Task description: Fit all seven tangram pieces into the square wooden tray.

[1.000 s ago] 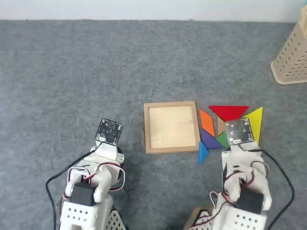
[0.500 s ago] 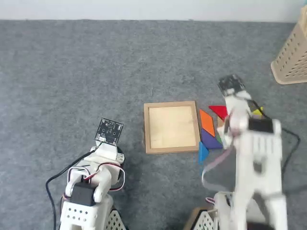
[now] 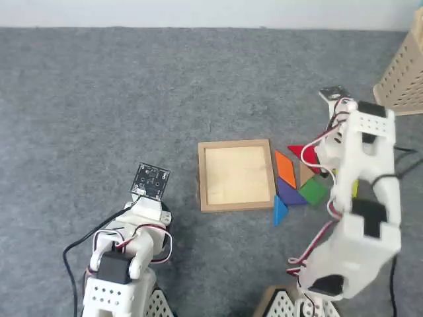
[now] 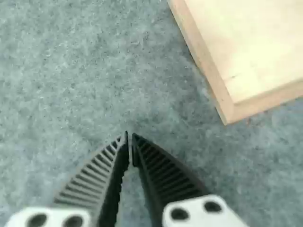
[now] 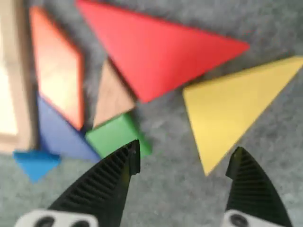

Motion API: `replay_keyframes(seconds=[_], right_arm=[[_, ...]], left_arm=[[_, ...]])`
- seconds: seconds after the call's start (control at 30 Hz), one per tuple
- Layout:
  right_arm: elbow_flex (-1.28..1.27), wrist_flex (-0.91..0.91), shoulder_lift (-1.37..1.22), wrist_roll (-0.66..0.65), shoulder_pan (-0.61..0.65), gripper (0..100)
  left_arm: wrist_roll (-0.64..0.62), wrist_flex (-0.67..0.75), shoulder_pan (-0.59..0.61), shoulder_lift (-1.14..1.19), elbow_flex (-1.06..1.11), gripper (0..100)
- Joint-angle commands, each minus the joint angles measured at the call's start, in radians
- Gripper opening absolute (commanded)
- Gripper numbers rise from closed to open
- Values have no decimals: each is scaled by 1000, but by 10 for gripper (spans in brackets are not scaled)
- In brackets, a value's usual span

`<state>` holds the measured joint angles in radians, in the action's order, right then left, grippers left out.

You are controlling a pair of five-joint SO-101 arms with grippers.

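**Tangram set, seven pieces, none yet in the tray.**

Nearest: left gripper [image 4: 129, 142], fingers pressed together on nothing, parked low over grey carpet [image 4: 71, 71] just off a corner of the square wooden tray [image 4: 222, 90], likely to leave the tray free. Next: right gripper [image 5: 182, 161], jaws spread wide, nothing held, poised between green square [image 5: 116, 135] and yellow triangle [image 5: 232, 104], probably lining up a first pick. Beyond: light blue triangle [image 5: 35, 163], dark blue triangle [image 5: 57, 137], orange parallelogram [image 5: 57, 71], wood-toned triangle [image 5: 111, 97] and red triangle [image 5: 156, 52], bunched close beside the tray on the right arm's side, within short reach. Farthest: slatted basket [image 3: 403, 72], well apart.
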<state>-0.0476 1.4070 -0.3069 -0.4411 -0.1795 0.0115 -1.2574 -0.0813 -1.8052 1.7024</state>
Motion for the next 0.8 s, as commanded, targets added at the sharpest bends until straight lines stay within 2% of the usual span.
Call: replay_keyframes(seconds=[0.0, 0.13, 0.3, 0.5, 0.77], right_arm=[[115, 13, -61, -17, -15, 307], [166, 8, -122, -18, -48, 307], [227, -18, -228, 57, -102, 306], [295, -18, -340, 58, -102, 305], [339, 27, -199, 66, -84, 306]], left_arm=[[-8, -6, 3, -20, -18, 12], [-8, -6, 3, -20, -18, 12], [-8, -6, 3, -20, -18, 12], [-8, -6, 3, -20, -18, 12], [-8, -6, 3, -20, -18, 12]])
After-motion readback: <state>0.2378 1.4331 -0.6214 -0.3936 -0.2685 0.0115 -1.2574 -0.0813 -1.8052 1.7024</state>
